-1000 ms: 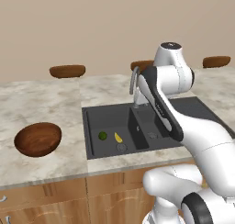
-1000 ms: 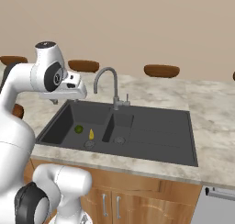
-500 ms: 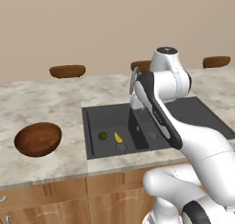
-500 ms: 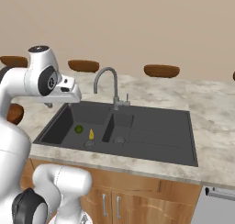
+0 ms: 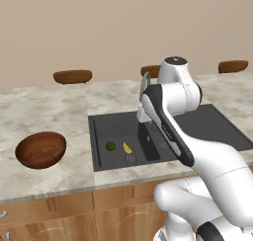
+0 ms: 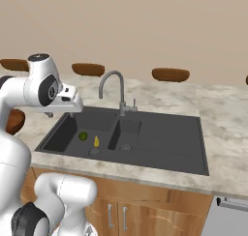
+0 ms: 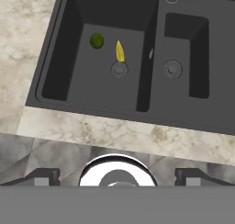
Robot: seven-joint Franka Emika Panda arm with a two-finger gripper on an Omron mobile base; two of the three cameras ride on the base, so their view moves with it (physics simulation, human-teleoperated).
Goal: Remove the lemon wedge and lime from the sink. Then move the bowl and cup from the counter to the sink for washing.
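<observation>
The sink (image 5: 163,131) is the landmark, a dark double basin set into the marbled desk (image 5: 44,106). In its left basin the lime (image 7: 96,40) lies beside the lemon wedge (image 7: 120,51), close but apart, with the wedge just above that basin's round drain (image 7: 119,70). The faucet (image 6: 112,87) curves up from the sink's back edge. The bowl (image 5: 41,149) sits on the desk well to the left of the sink. The fingers (image 7: 117,176) hover above the sink's front edge, spread wide and holding nothing. No brand, label or writing can be read anywhere.
</observation>
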